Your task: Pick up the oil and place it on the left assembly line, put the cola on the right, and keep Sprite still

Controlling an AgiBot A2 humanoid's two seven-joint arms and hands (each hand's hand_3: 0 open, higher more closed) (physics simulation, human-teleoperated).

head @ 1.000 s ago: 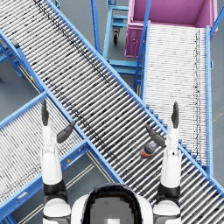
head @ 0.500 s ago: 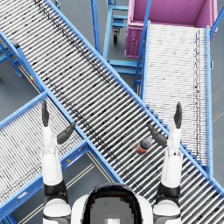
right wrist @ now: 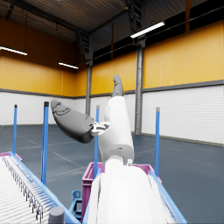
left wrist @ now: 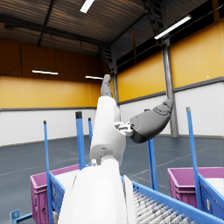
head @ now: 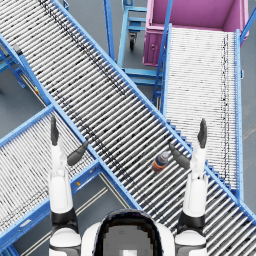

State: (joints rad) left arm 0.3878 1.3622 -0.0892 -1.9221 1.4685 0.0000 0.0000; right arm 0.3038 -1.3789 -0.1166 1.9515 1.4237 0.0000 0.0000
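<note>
One small orange-brown bottle (head: 160,161) sits on the diagonal conveyor (head: 100,100), toward its near end; which drink it is cannot be told.

Head view: right hand (head: 194,147) at the conveyor's right edge, just beside the bottle, spread wide, empty. Left hand (head: 62,147) off the conveyor's left edge, spread wide, empty.

Left wrist view: left hand (left wrist: 118,127), thumb well apart from fingers, holding nothing.

Right wrist view: right hand (right wrist: 109,127), likewise spread, holding nothing.

place: warehouse hall | evidence: blue-framed roller conveyors (head: 115,115), magenta bins (head: 154,47), high yellow walls (right wrist: 183,57), ceiling strip lights (right wrist: 148,29)
</note>
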